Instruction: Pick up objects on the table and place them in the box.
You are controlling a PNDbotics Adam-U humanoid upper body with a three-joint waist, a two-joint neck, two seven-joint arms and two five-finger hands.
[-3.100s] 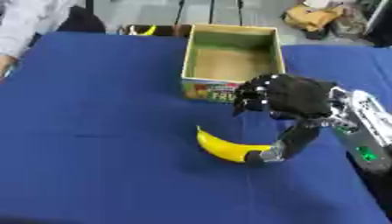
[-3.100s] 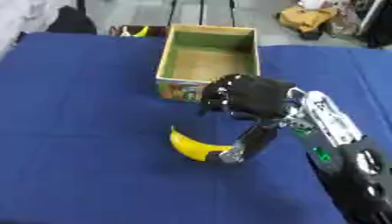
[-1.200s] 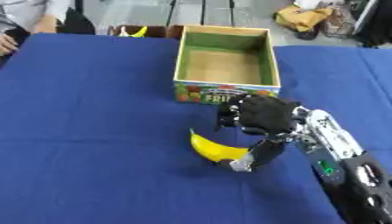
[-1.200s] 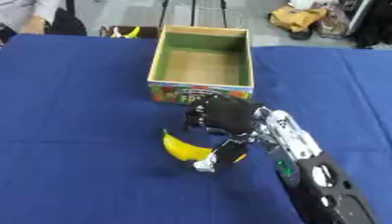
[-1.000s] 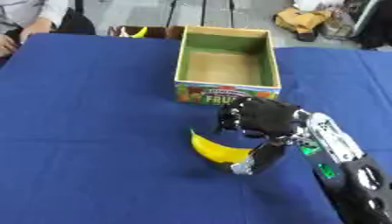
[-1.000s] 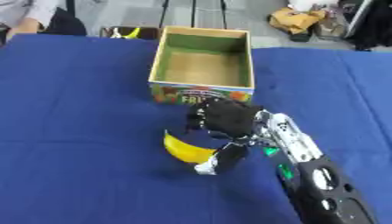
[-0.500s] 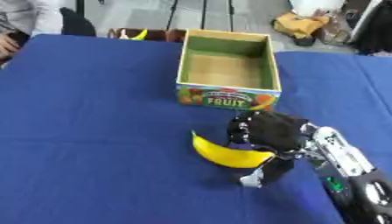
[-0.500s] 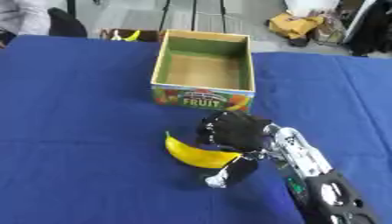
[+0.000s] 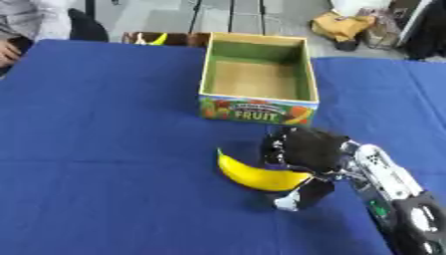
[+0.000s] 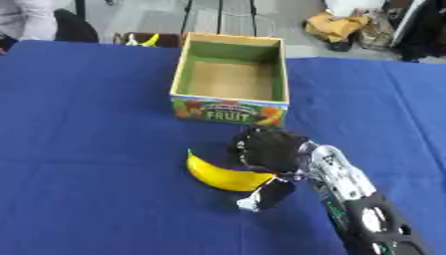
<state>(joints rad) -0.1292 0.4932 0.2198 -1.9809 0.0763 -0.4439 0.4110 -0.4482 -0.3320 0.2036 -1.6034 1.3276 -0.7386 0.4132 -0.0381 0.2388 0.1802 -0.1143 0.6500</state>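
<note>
The right hand (image 9: 303, 152) has its fingers over the banana (image 9: 253, 175), but hasn't gripped it yet; the next move, I think, calls for closing the grip, then a lift toward the box (image 9: 258, 108) at 12 o'clock.

Box (image 9: 258, 108) open-topped, nothing above it; bare table (image 9: 104, 124) stretches left.

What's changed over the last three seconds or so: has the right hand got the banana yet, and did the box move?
The right hand has closed in over the banana, fingers above it and thumb below its right end, but it isn't gripped yet. The banana remains on the blue table. The box kept its place and is empty; the camera shifted.
</note>
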